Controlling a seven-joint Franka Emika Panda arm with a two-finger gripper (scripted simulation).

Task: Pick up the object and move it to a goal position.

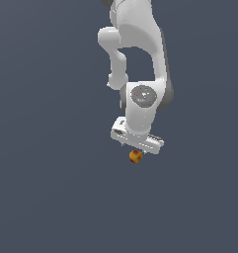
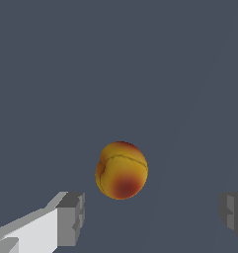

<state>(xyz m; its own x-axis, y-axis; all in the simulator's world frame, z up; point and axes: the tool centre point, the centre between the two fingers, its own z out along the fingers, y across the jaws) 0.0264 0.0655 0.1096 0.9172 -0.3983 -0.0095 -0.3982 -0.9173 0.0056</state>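
Wrist view showing the ball (image 2: 121, 170) sitting between the two fingertips (image 2: 71, 219), jaws spread wide with clear gaps either side, nothing pinched yet. Looking round and smooth, mottled yellow-orange with a red patch (a faint seam line running across it), so probably light, fairly firm, and likely prone to rolling or squirting out if squeezed off-centre. Best taken across its widest part, pads meeting the middle from opposite sides, neither above nor below.

Exterior view catching the white arm reaching down from above, wrist bent so the gripper (image 1: 136, 147) is pointing roughly downward, hand body tilted, lower toward the exterior view's right. Ball (image 1: 135, 156) appearing just under the hand, tiny against it. Hard telling whether resting on the grey floor or slightly clear of it, no shadow helping. Fingers themselves barely visible from this side, hidden behind the hand.
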